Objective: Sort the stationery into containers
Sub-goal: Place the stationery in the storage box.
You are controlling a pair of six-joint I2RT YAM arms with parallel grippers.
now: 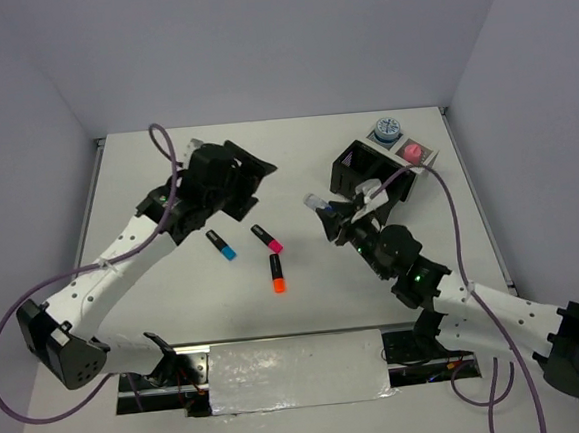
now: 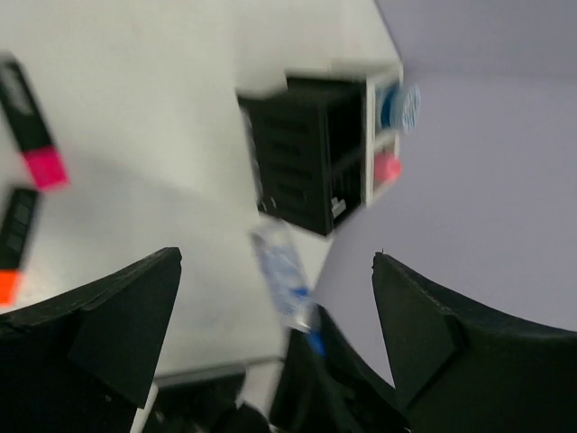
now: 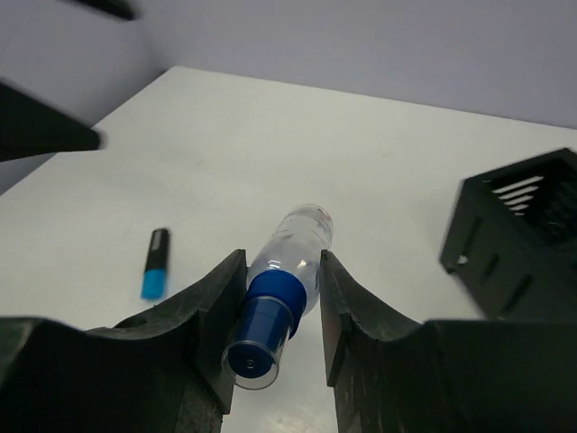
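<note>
White tabletop is overhung by the clear-and-blue bottle (image 3: 302, 236), clamped near its cap by the right gripper (image 3: 279, 280) beside the black organiser (image 3: 514, 244). Upending it before release is advised, and the left gripper (image 1: 250, 184) is spread wide, empty.

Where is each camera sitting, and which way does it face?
Top external: above and behind the bases, looking down on the table; both arms show, left pincer and right pincer.
Left wrist: on the left arm, facing across toward the black organiser; its spread fingers frame the bottom.
Right wrist: looks along its fingers, closed on the clear-and-blue bottle.
Shared: both wrist views show that bottle and the black organiser.
</note>
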